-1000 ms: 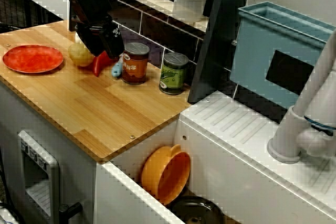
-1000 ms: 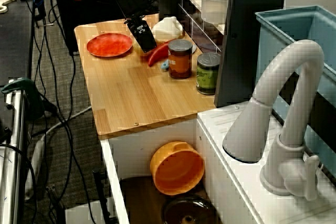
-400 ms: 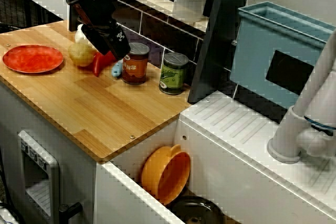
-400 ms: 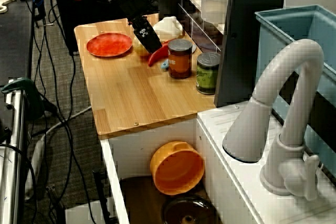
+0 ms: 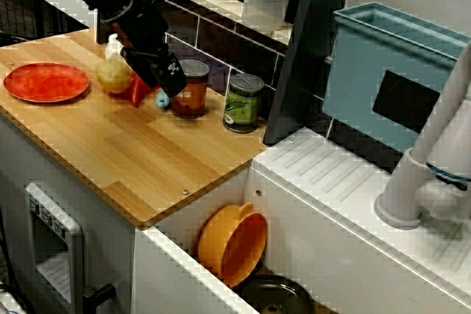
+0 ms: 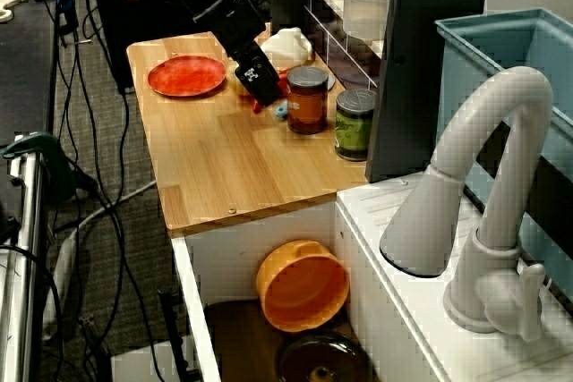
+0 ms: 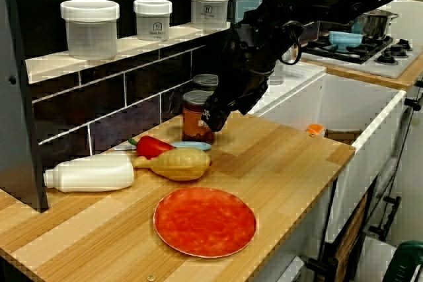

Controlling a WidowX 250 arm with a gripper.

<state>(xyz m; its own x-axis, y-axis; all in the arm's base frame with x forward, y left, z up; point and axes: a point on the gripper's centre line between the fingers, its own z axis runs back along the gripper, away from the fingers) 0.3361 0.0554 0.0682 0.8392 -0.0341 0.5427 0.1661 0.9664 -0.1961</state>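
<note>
The black claw (image 7: pixel 215 118) hangs just beside the dark-lidded orange-labelled jar (image 7: pixel 193 123) on the wooden worktop (image 7: pixel 284 156); whether its fingers are parted or together cannot be told.

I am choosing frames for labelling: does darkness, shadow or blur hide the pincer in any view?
View over the sink: the black pincer partly merges with the dark tiles behind. View past the tap: it stands out against the pale wooden counter. View along the counter: sharp, but the pincer is underlit, its jaws unreadable.
</note>
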